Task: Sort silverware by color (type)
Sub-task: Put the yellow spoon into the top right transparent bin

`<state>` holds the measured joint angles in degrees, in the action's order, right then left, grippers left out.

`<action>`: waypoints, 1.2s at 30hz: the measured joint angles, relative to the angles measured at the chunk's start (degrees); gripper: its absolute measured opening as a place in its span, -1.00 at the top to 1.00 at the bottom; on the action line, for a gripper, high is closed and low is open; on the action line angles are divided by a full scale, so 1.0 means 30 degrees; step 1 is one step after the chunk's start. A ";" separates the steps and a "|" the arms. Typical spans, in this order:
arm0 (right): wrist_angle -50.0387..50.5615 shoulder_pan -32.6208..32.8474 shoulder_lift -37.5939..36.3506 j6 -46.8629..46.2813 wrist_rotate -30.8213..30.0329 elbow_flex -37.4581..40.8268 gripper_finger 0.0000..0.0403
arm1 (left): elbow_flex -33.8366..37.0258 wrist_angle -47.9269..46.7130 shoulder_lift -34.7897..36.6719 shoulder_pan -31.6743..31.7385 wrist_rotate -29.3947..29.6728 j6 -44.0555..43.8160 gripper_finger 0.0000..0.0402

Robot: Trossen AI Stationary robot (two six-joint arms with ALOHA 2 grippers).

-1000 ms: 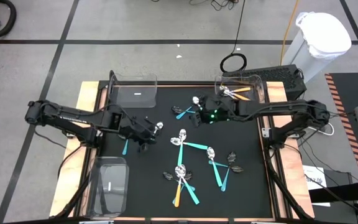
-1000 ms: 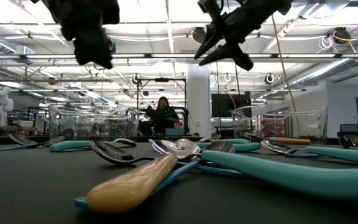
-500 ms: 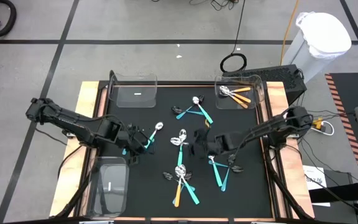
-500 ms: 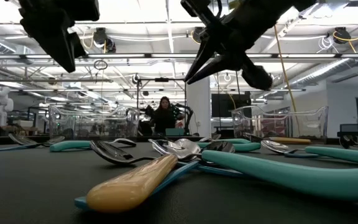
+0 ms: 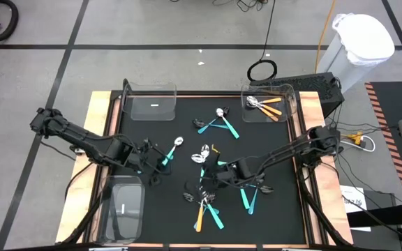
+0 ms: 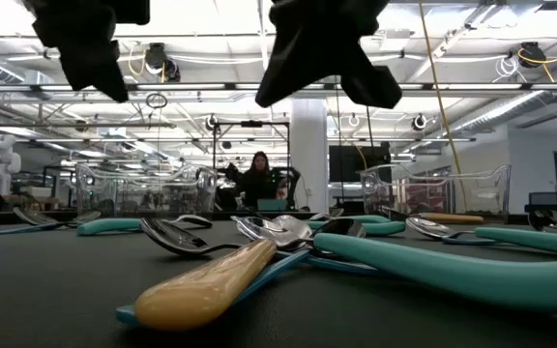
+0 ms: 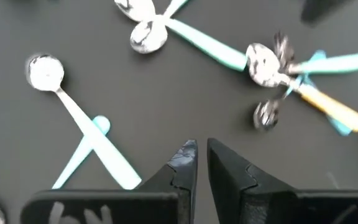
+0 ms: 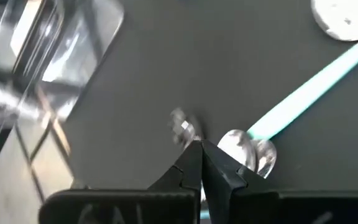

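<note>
The table (image 5: 285, 209), matted black, is sitting in an open workshop. The silverware (image 5: 208, 202) is lying scattered mid-mat, some already binned. Right end effector (image 5: 204, 183), clenched empty, is hovering over a spoon cluster; it should reopen before descending. Left end effector (image 5: 153, 171) is nearly clenched, holding nothing.

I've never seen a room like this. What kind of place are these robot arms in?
Probably a robot lab or workshop. Far behind the black table run bright ceiling lights and metal frames, a person sits at a desk, and cables lie on the floor.
</note>
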<state>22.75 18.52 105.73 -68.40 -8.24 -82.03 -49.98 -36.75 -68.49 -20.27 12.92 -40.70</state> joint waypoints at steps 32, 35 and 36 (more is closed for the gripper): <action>-0.1829 0.1074 0.2609 0.2447 0.0744 0.0835 1.00 | 0.0007 0.5565 -0.3832 -0.4338 0.1702 -1.2781 0.36; -0.0510 0.1087 0.2667 0.2329 0.0720 0.0835 1.00 | 0.0007 0.5529 -0.3847 -0.4514 0.1747 -1.2535 0.36; 0.0111 0.1018 0.2667 0.2297 0.0514 0.0835 1.00 | 0.0007 0.5555 -0.3915 -0.4514 0.1832 -1.2392 0.36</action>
<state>23.08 21.58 113.73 -61.51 -6.70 -79.53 -49.95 -20.09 -80.24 -33.81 18.41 -77.88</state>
